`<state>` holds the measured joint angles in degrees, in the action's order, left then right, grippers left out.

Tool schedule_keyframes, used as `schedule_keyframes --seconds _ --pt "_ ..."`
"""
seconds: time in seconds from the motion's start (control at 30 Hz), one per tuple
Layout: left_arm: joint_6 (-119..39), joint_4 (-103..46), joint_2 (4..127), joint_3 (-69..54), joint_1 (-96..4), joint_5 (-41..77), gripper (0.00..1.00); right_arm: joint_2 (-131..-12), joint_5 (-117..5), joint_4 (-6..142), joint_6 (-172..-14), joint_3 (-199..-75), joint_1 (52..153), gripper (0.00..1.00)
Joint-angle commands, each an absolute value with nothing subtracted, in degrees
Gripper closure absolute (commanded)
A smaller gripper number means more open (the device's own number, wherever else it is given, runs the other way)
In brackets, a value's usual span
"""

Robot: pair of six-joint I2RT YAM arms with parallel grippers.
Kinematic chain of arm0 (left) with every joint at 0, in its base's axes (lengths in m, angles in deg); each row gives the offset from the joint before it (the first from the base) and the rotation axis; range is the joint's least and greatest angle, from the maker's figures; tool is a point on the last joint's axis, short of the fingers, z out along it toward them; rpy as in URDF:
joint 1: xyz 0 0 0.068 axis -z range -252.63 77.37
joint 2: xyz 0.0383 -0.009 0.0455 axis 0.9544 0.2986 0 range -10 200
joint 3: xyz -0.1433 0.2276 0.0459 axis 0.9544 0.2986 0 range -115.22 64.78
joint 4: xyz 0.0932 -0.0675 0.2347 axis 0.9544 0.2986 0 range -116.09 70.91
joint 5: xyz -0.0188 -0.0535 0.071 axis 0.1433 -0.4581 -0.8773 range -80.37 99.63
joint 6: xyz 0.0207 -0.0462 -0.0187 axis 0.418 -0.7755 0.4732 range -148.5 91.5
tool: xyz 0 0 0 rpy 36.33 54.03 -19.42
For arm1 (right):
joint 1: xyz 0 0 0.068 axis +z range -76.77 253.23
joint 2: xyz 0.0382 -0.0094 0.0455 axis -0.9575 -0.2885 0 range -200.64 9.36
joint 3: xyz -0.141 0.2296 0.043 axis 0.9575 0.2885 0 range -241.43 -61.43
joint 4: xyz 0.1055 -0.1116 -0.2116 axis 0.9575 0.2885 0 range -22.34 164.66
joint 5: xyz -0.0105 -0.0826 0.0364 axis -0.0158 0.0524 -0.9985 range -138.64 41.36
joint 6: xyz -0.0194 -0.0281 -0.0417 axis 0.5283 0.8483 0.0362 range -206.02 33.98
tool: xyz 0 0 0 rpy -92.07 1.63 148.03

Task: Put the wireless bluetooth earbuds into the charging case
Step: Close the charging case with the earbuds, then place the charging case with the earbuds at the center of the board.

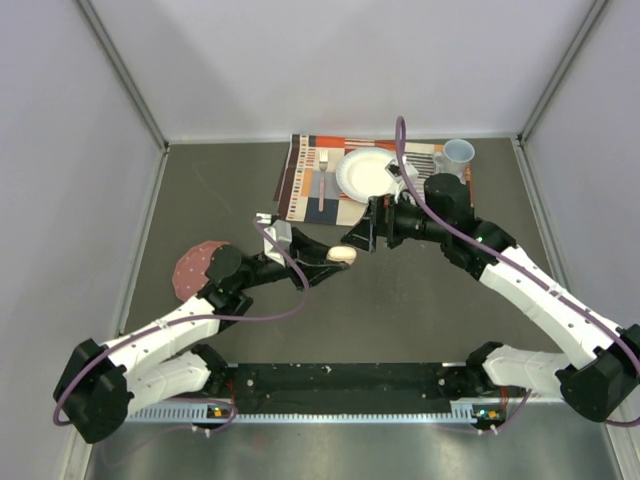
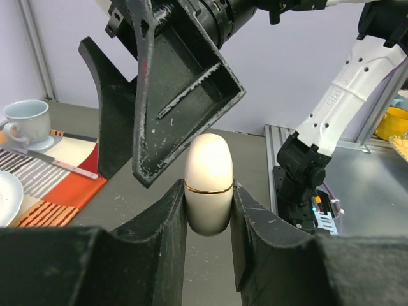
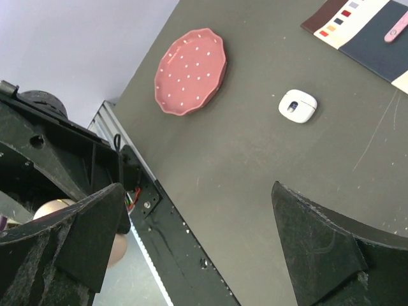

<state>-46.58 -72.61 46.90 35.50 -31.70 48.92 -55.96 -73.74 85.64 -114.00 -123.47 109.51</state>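
Observation:
My left gripper (image 1: 338,258) is shut on a cream oval charging case (image 1: 343,254) with a thin gold seam and holds it above the table, lid closed. In the left wrist view the case (image 2: 208,182) stands upright between my fingers (image 2: 159,236). My right gripper (image 1: 362,233) is open and empty, its fingers (image 2: 185,95) spread just above and beside the case's top. In the right wrist view (image 3: 201,248) a sliver of the case (image 3: 48,210) shows behind the left finger. No earbuds show in any view.
A small white rounded case (image 3: 298,106) lies on the table (image 1: 420,310). A pink dotted plate (image 1: 200,265) is at the left. A striped placemat (image 1: 310,185) at the back holds a fork (image 1: 322,185), a white plate (image 1: 365,172) and a cup (image 1: 458,153).

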Motion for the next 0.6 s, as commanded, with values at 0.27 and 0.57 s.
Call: schedule_keyframes --seconds 0.27,0.57 --pt "-45.2 -72.2 46.9 34.5 -31.6 44.4 1.00 -50.8 -57.6 88.0 -113.8 -125.1 110.1 0.01" --pt "-49.1 -69.4 51.3 35.4 -31.7 39.3 1.00 -43.8 -35.6 89.4 -120.0 -120.9 110.0 0.01"
